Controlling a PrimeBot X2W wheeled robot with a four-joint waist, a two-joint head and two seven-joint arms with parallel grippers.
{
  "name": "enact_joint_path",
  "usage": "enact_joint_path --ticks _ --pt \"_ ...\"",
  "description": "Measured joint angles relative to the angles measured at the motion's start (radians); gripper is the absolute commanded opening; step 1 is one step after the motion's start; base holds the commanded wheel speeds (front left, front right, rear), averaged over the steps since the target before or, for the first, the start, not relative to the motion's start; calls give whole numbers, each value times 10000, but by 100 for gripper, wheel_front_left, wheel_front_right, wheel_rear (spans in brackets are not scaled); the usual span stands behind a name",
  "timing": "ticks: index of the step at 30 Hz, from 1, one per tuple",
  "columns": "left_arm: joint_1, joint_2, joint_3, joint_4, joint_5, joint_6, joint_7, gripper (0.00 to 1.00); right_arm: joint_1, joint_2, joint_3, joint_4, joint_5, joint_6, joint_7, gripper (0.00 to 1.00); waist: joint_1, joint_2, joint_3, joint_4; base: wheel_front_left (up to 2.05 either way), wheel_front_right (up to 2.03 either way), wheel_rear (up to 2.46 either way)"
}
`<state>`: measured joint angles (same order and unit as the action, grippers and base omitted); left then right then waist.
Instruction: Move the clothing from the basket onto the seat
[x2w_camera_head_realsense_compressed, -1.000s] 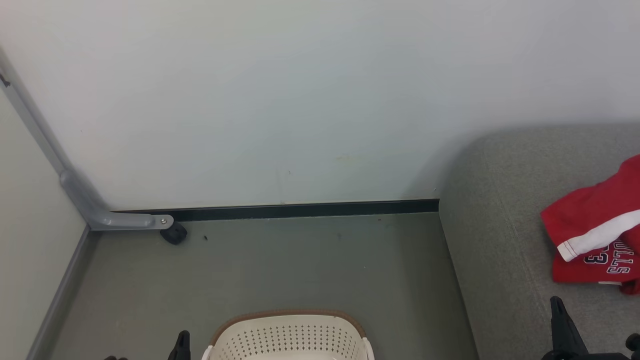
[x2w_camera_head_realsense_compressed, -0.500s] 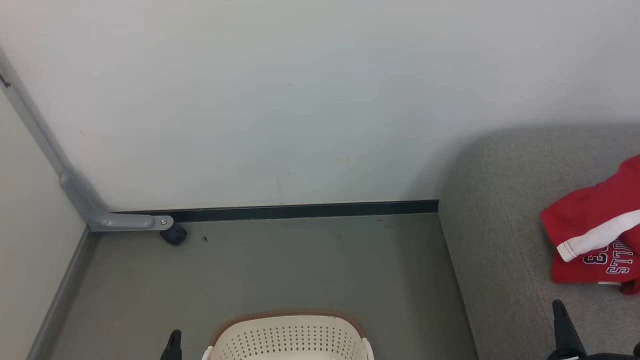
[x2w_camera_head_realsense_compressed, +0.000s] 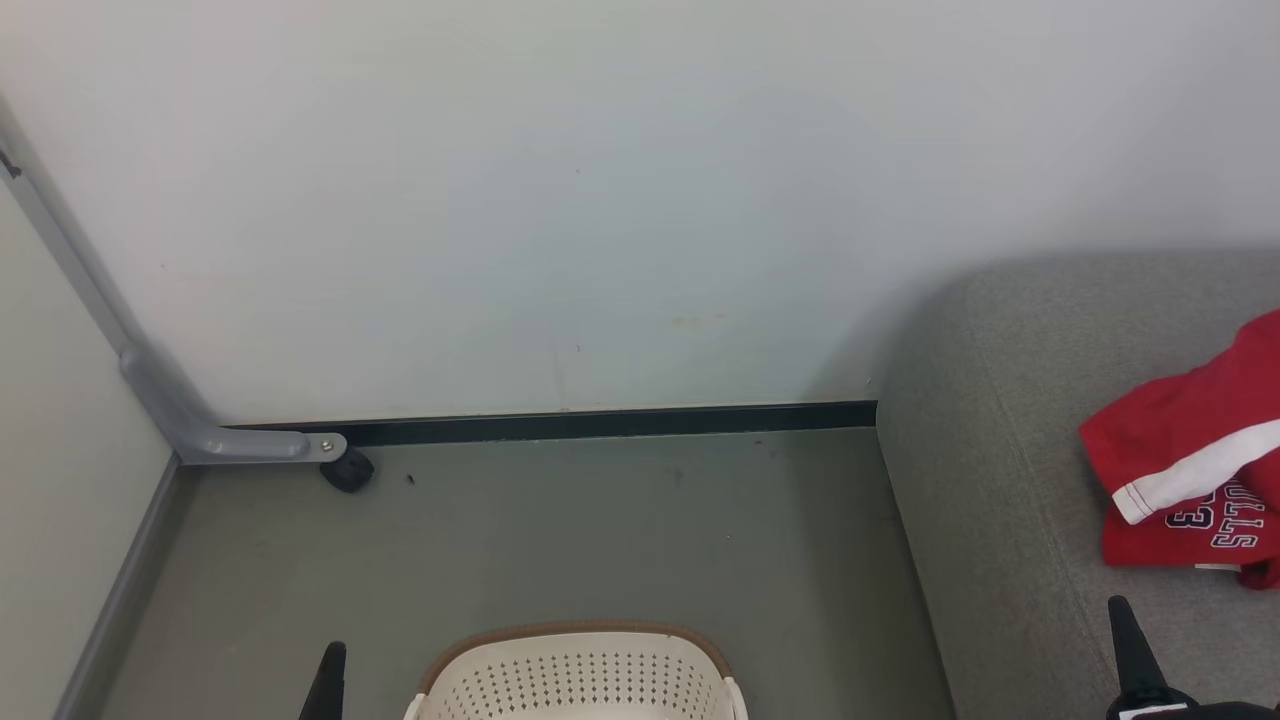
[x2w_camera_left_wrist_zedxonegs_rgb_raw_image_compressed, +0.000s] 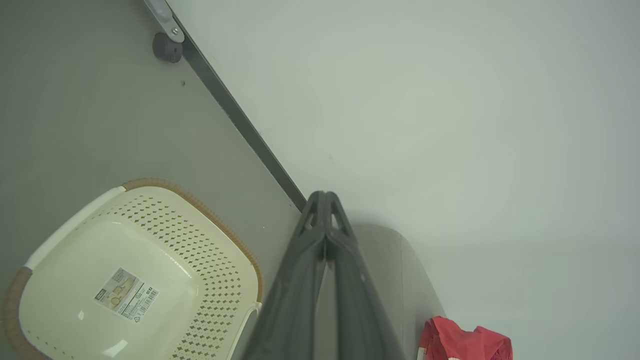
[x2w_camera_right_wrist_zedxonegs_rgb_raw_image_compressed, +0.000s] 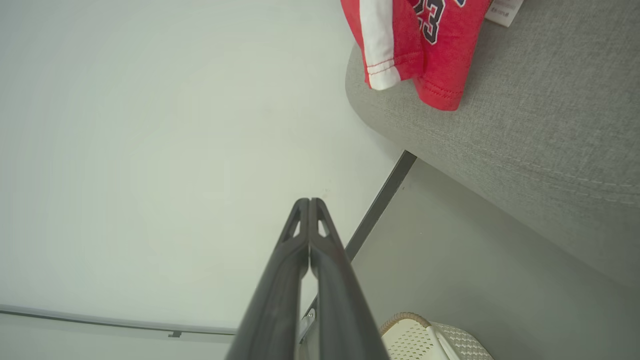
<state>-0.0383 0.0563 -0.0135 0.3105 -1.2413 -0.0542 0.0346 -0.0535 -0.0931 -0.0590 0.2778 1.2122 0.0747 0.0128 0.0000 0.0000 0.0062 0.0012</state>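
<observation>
— Where's the clothing (x2w_camera_head_realsense_compressed: 1190, 470)?
— On the sofa (x2w_camera_head_realsense_compressed: 1000, 500), well right of the basket (x2w_camera_head_realsense_compressed: 575, 632).
— And your grippers?
— I see both clenched, fingers together: left gripper (x2w_camera_left_wrist_zedxonegs_rgb_raw_image_compressed: 325, 196) just left of the basket, right gripper (x2w_camera_right_wrist_zedxonegs_rgb_raw_image_compressed: 309, 202) well to its right.

We are seeing a pale wall (x2w_camera_head_realsense_compressed: 560, 200) meeting a grey-green floor (x2w_camera_head_realsense_compressed: 560, 530) along a dark baseboard (x2w_camera_head_realsense_compressed: 600, 420). A grey bracket (x2w_camera_head_realsense_compressed: 200, 425) is running down the left corner, a black knob (x2w_camera_head_realsense_compressed: 348, 470) beside its end. A grey sofa (x2w_camera_head_realsense_compressed: 1000, 450) is standing against the wall.
</observation>
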Motion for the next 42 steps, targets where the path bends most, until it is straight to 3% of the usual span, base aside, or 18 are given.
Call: enact_joint_path --ticks 27,42 --pt "-294 -148 986 -29 -3375 -625 756 0 -207 481 -754 211 3730 401 970 0 0 0 -45 -13 0 0 0" --pt "-391 -174 1005 -36 -3591 -692 784 0 -212 499 -790 215 3810 401 1005 0 1 0 -45 -13 0 0 0"
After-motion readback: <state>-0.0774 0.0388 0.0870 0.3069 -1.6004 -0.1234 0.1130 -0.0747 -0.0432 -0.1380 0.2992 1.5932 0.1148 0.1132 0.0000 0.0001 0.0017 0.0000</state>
